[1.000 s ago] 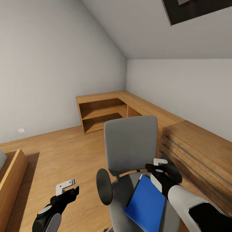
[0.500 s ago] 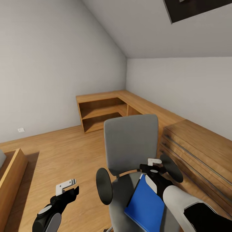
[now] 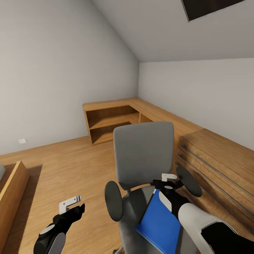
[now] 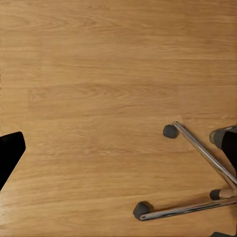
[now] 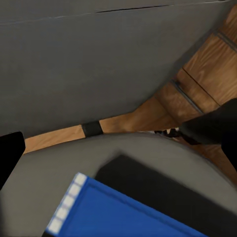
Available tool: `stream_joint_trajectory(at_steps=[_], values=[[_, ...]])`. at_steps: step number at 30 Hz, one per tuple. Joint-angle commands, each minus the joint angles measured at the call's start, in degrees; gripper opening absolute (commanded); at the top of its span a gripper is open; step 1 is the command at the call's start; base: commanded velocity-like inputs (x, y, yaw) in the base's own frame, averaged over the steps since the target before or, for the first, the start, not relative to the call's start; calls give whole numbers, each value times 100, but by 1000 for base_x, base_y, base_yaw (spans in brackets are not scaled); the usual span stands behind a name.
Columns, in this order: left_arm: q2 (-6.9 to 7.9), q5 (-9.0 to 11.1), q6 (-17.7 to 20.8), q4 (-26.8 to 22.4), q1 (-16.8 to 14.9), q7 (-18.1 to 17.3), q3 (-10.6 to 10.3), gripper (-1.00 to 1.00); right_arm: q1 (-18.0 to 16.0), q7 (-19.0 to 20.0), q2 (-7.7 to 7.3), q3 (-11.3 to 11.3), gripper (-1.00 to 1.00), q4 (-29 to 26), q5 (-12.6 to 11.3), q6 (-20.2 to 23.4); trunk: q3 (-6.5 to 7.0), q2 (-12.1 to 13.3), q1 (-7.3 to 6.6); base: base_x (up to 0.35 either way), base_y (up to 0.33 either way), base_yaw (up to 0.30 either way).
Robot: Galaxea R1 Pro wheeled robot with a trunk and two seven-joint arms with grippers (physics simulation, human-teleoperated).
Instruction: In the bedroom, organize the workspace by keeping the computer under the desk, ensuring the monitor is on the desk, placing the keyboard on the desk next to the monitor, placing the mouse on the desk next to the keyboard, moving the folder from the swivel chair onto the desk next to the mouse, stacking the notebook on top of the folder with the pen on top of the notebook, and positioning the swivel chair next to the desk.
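The grey swivel chair stands in front of me with its back to the wall. On its seat lies the blue folder, its spine edge showing close in the right wrist view. My right gripper hovers open just over the folder's far end, near the backrest and the right armrest. My left gripper hangs open over bare floor beside the left armrest. The left wrist view looks down on the chair's chrome base and its castors. The desk, computer, monitor, keyboard, mouse, notebook and pen are out of view.
A light wooden dresser stands close to the chair's right. A low wooden shelf unit runs along the far corner walls. A wooden bed frame sits at the left edge. Open plank floor lies between them.
My right gripper has shifted a little left, over the folder's far end. The whole picture has shifted slightly, so the head camera moved. The left arm has stayed put.
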Motion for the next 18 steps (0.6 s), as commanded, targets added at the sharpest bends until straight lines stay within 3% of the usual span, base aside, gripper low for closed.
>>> stream_joint_trajectory(at_steps=[1, 18], values=[[4, 59, 8, -7, -4, 59, 0, 100, -4, -36, -3, 48, 100, -6, -47, 3, -24, -44, 22, 0, 0, 0], [0, 59, 1, -7, -4, 59, 61, 100, -4, -45, -5, 55, 100, -35, -38, 3, -329, -726, 396, 0, 0, 0]])
